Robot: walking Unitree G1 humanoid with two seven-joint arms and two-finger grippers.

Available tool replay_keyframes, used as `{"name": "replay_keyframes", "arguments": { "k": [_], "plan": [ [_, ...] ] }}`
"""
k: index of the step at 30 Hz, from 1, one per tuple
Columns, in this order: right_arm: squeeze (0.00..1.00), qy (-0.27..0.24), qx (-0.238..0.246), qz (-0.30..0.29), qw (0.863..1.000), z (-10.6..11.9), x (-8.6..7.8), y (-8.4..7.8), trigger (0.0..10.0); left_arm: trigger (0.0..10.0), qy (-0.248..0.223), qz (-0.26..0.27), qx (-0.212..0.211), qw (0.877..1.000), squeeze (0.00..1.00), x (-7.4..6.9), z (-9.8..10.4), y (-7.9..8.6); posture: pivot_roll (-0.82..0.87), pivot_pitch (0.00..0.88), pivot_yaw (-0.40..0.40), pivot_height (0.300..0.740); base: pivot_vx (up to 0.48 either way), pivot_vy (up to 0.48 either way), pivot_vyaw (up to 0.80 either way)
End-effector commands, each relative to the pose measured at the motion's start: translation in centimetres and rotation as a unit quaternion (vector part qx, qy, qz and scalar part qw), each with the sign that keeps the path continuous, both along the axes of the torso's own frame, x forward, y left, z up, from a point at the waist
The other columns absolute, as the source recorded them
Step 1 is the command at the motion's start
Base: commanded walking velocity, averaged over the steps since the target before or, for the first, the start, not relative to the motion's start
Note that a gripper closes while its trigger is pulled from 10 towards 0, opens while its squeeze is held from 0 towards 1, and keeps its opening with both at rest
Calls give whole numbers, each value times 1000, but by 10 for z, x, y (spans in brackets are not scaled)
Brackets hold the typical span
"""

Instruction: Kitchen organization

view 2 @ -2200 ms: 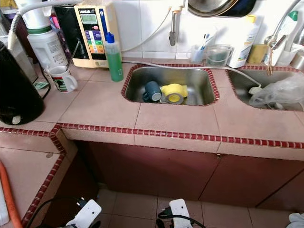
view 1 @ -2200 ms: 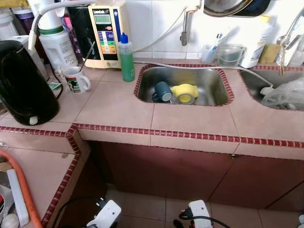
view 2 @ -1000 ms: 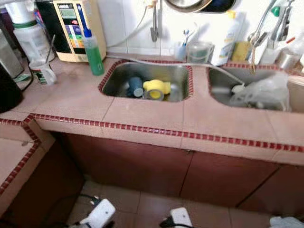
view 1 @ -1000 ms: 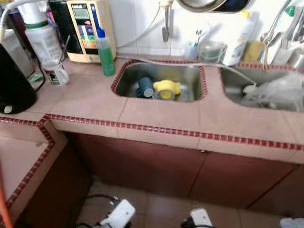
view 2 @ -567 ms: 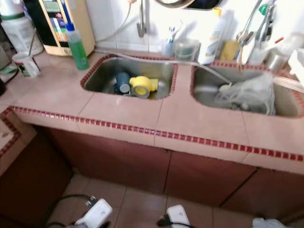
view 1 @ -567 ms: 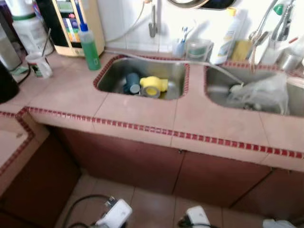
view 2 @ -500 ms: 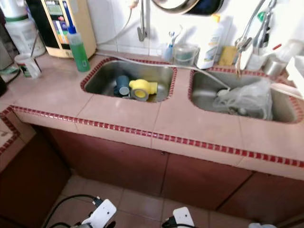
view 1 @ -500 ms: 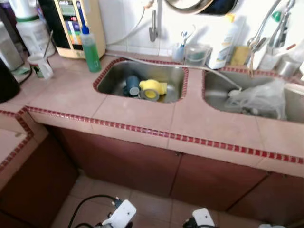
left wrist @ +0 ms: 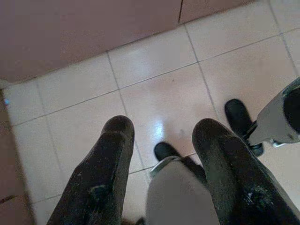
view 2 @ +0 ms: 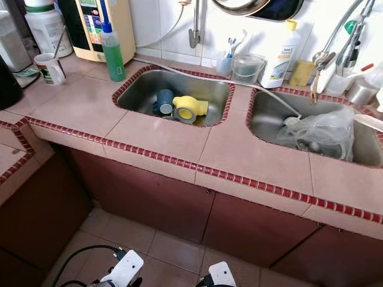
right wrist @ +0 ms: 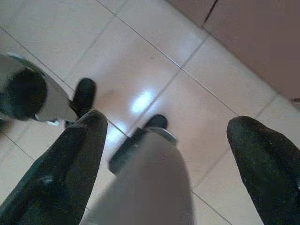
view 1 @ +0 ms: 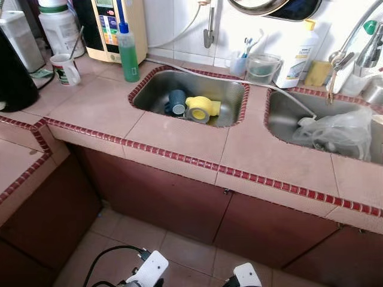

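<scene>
**A:** What is closest to you?

**B:** My two arms hang down over the pale floor tiles. My left gripper points at the floor with its fingers a moderate way apart and nothing between them. My right gripper hangs the same way, spread wide and empty. Past the fingers I see my own grey legs and black feet.

**A:** And in front of you?

**B:** Dark red cabinet doors, and above them a pink tiled counter edged with small red tiles.

**A:** Where are the things to tidy?

**B:** In the left sink, a steel basin set into the counter. A dark blue cup lies on its side there, touching a yellow cup that also lies on its side, mouth towards me. The right sink holds a crumpled clear plastic bag.

**A:** Further back?

**B:** A green bottle stands just beside the left sink's far left corner. A white mug with a spoon in it stands further left, near a black appliance. Against the tiled wall stand a cream water unit, a clear container and a white bottle.
</scene>
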State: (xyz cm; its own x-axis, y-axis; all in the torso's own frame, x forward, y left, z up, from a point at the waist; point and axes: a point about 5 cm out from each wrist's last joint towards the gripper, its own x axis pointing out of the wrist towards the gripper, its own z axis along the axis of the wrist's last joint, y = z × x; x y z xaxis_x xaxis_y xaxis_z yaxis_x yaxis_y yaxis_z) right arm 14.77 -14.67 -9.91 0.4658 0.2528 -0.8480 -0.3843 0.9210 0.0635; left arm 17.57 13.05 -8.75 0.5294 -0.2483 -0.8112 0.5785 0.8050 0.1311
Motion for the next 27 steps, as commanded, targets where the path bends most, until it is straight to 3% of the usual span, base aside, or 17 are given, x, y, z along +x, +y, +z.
{"name": "replay_keyframes", "arguments": {
  "k": [1, 12, 24, 27],
  "plan": [
    [0, -1, -4, 13, 1000, 0, 0, 0, 10000, 10000, 4, 15, -1, 1000, 0, -2, -1, 0, 133, 0, -90, 740, 0, 0, 0],
    [0, 3, -16, 39, 999, 0, 0, 4, 10000, 10000, 20, 72, -10, 997, 0, -10, -5, 0, 155, 0, -121, 740, 0, 0, 0],
    [0, 0, -14, 4, 1000, 0, 3, 4, 10000, 10000, 22, 40, 2, 999, 0, -14, -7, 0, 106, 0, -71, 740, 0, 0, 0],
    [0, -3, -16, -21, 1000, 1, 4, -3, 10000, 10000, 26, 42, 4, 999, 0, -16, -8, 1, 92, 0, -57, 740, 0, 0, 0]
  ]
}}
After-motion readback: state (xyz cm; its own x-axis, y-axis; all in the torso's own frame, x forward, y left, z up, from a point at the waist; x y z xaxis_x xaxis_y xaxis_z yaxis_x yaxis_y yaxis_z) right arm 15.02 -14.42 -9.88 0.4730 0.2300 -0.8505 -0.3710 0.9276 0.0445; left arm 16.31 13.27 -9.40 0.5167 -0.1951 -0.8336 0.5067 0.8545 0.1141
